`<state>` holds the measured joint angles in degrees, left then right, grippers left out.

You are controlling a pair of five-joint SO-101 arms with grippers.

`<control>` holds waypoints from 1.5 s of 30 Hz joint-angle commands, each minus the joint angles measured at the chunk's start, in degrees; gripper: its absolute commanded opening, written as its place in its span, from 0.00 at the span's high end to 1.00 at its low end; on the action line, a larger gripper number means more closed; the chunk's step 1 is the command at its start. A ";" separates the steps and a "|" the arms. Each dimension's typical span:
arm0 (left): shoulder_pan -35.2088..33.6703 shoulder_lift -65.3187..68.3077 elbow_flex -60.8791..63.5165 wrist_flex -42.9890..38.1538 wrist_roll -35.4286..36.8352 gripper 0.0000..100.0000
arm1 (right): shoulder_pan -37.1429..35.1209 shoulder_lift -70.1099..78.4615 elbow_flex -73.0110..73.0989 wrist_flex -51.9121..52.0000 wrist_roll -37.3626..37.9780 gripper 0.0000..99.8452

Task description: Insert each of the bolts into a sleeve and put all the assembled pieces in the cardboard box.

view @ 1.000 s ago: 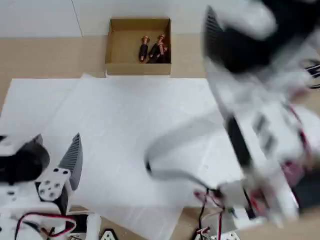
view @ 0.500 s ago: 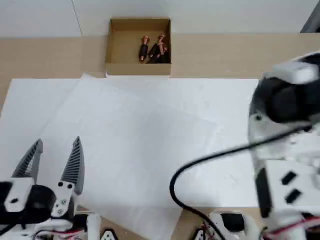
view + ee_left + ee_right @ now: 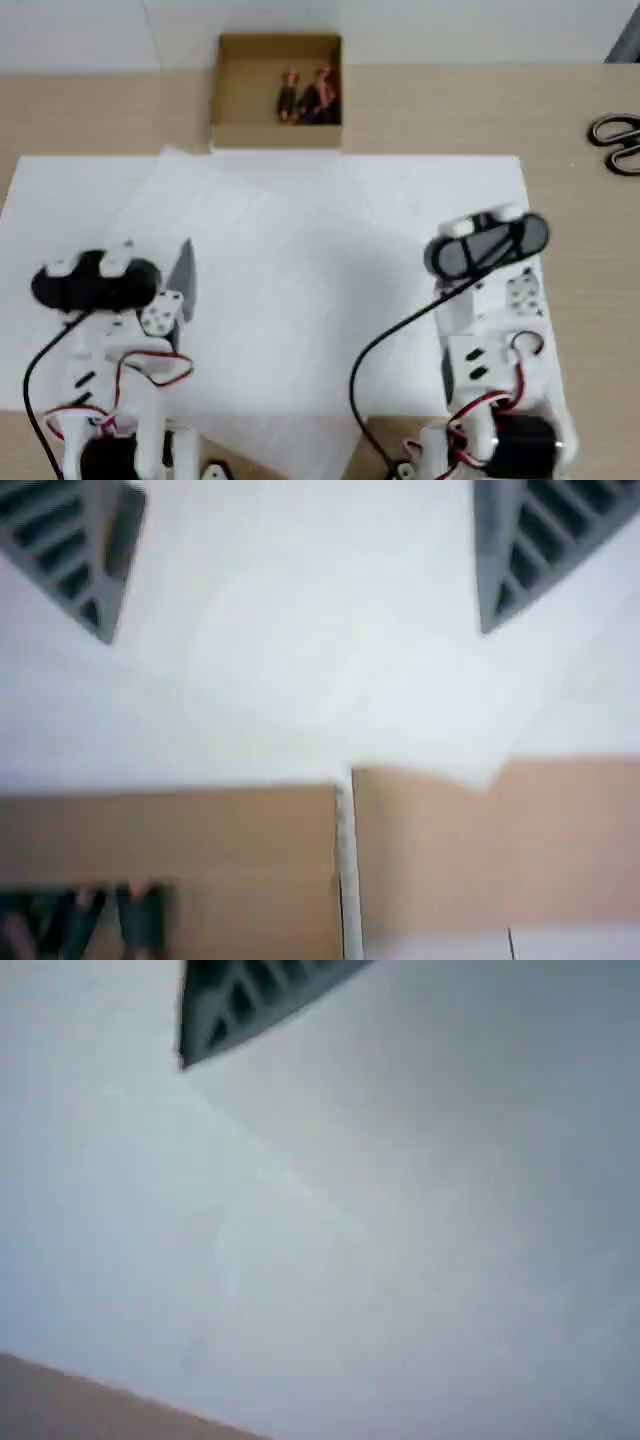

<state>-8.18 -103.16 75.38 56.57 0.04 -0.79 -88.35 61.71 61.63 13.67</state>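
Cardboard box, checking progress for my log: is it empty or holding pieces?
Holding pieces: in the high view, dark copper-tipped assembled pieces lie inside the cardboard box.

Seen from above, the cardboard box [image 3: 226, 100] sits at the upper centre of the frame. It rests on the table [image 3: 100, 110], just behind the far edge of the paper sheets [image 3: 300, 250]. The assembled pieces [image 3: 308, 97] lie close together inside the box, in its right half. The overlapping paper sheets cover the middle of the frame, from the left edge to right of centre. Scissors [image 3: 618, 143] lie on the table at the upper right edge, apart from the paper. The left arm [image 3: 105, 330] stands at lower left over the paper's near left part. The right arm [image 3: 490, 320] stands at lower right over its near right part, well apart from the left arm.
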 commanded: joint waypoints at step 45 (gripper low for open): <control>-0.18 -0.44 19.56 -1.58 0.00 0.78 | 7.52 -15.60 34.20 -5.05 0.44 0.83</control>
<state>-8.18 -102.99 95.08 56.40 0.04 6.59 -103.21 95.74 57.41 13.67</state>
